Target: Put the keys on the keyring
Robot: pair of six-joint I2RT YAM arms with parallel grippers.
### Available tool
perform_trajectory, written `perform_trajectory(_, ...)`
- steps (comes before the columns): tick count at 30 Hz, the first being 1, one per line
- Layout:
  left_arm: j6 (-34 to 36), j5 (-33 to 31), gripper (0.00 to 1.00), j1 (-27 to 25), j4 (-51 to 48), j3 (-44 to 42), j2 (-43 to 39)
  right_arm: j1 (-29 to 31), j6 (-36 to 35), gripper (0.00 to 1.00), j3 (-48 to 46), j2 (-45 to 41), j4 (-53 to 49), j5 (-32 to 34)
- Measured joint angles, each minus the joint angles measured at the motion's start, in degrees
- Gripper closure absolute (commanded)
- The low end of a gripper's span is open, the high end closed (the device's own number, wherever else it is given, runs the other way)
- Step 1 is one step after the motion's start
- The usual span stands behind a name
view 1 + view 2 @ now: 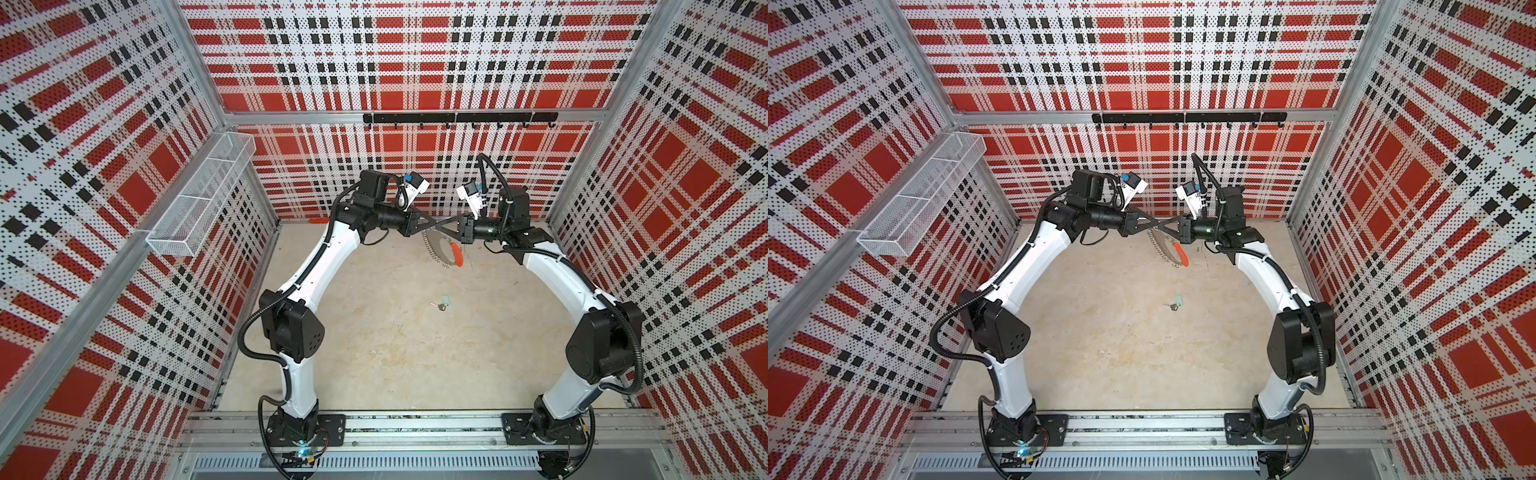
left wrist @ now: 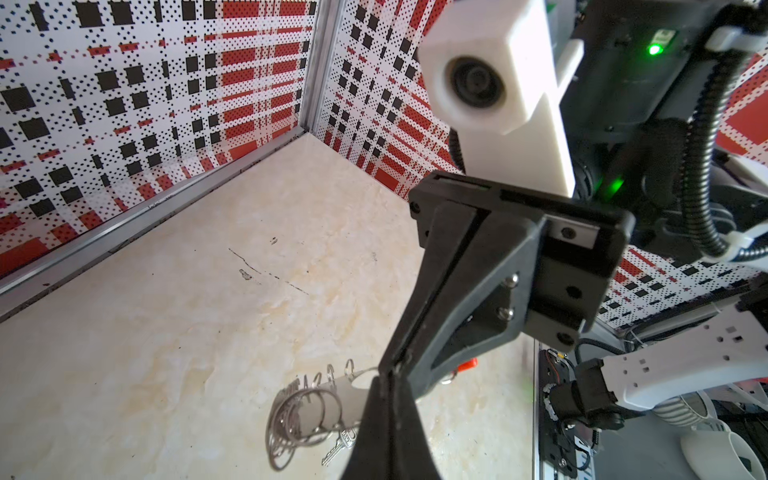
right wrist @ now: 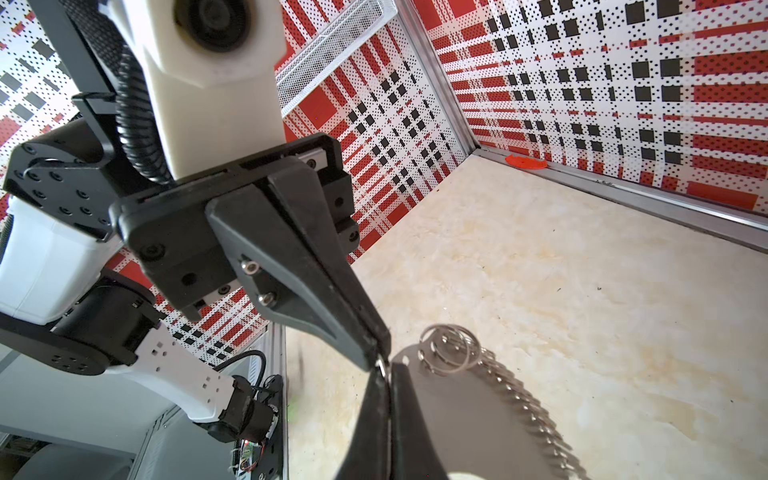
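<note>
A: Plaid perforated walls are boxing in the pale marbled table. Both grippers are meeting over the middle of its far edge.

B: Noting the jaws. The left gripper is clamping shut on the keyring at its upper rim. The right gripper is facing it tip to tip, jaws pressed together on the same stretch of rim.

A: Agreeing. In the right wrist view a small wire clip is sitting just where the two tips are touching. The keyring is hanging tilted below them, with its orange-red arc toward the right side.

B: And the keys?

A: Lying flat near the table's middle, with the mint tag joined on. They are well apart from the keyring, and nothing is touching them. An orange-red strip is lying at the far edge, toward the left corner.
</note>
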Motion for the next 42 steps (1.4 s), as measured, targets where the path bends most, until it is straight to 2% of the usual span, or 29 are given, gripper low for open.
perform_trajectory(1, 0.0, -0.2, 0.99, 0.0, 0.0, 0.0, 0.0, 0.1, 0.2, 1.00, 0.0, 0.0, 0.0, 0.3)
perform_trajectory(2, 0.1, -0.4, 0.81, 0.0, 0.0, 0.0, 0.0, 0.2, 0.6, 1.00, -0.1, 0.0, 0.3, 0.9)
perform_trajectory(3, 0.2, -0.9, 0.69, 0.0, 0.0, 0.2, 0.0, 0.3, 1.5, 1.00, -0.6, -0.1, 1.4, 1.4)
perform_trajectory(5, -0.9, -1.8, 0.53, 0.0, 0.2, 0.2, 0.0, 0.8, 3.5, 1.00, -3.0, -0.6, 5.3, 3.5)
perform_trajectory(6, -1.6, -2.6, 0.49, 0.1, 0.9, 0.2, 0.0, 1.1, 5.5, 1.00, -5.3, -1.0, 8.3, 4.7)
perform_trajectory(9, -5.8, -5.5, 0.49, 0.7, 5.9, -2.6, -0.9, 1.6, 12.3, 1.00, -13.4, -2.5, 19.1, 8.6)
perform_trajectory(13, -15.4, -7.7, 0.51, 3.5, 21.0, -18.6, -7.5, 1.9, 23.8, 1.00, -22.2, -2.8, 36.8, 13.5)
perform_trajectory(16, -22.4, -8.3, 0.51, 5.5, 32.0, -28.1, -11.9, 1.9, 32.2, 1.00, -24.4, -2.6, 49.5, 15.8)
perform_trajectory(20, -27.3, -7.5, 0.49, 6.0, 41.2, -30.4, -13.8, 1.9, 42.5, 1.00, -23.9, -0.9, 67.4, 18.1)
perform_trajectory(23, -28.9, -6.6, 0.46, 5.5, 45.4, -30.4, -14.4, 2.1, 48.0, 1.00, -22.5, 0.8, 75.8, 18.9)
perform_trajectory(31, -32.2, -4.4, 0.44, 4.6, 53.2, -31.2, -14.8, 3.0, 55.1, 1.00, -20.6, 2.8, 84.3, 19.1)
perform_trajectory(38, -33.6, -2.9, 0.45, 2.3, 57.1, -31.3, -14.8, 3.6, 56.1, 1.00, -20.6, 2.9, 84.8, 19.3)
perform_trajectory(42, -34.0, -1.9, 0.49, 0.8, 58.2, -31.3, -14.6, 3.6, 56.3, 1.00, -20.5, 3.3, 85.1, 19.4)
